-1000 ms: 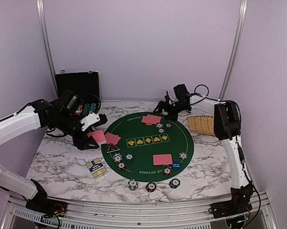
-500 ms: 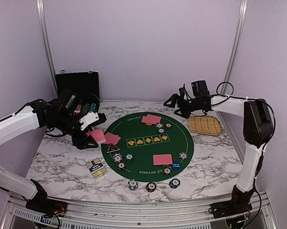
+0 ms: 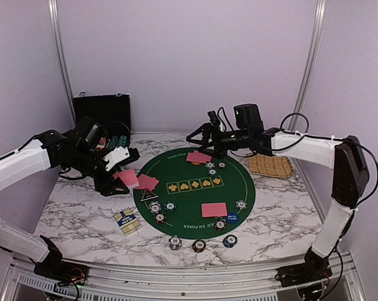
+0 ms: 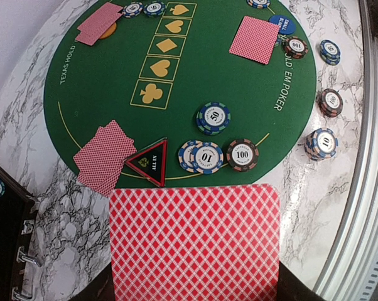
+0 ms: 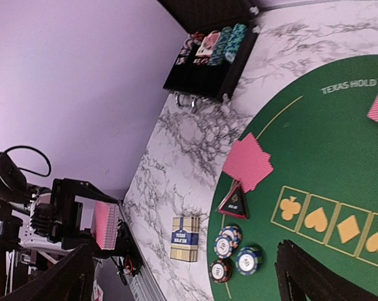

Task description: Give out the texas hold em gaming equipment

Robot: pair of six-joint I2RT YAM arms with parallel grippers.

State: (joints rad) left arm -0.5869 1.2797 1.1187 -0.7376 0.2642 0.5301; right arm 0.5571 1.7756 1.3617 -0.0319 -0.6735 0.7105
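The white marble counter [image 3: 82, 213] carried a round green felt mat [image 3: 189, 204]. A black hinged case [image 3: 102, 110] stood open behind the left gripper [image 3: 117, 170]. A tan woven tray [image 3: 270, 165] lay off to the right of the right gripper [image 3: 198, 135].

The left gripper was partly open around a red-backed playing card [image 4: 195, 241], held up off the counter. Just past it on the mat lay a little pile of red-backed cards [image 4: 104, 157], some round edge-striped poker chips [image 4: 208, 155] and a black triangular button [image 4: 150, 161].

The right gripper hung with its fingers wide apart, holding nothing. Another red-backed card pile [image 3: 199, 156] lay just below it.
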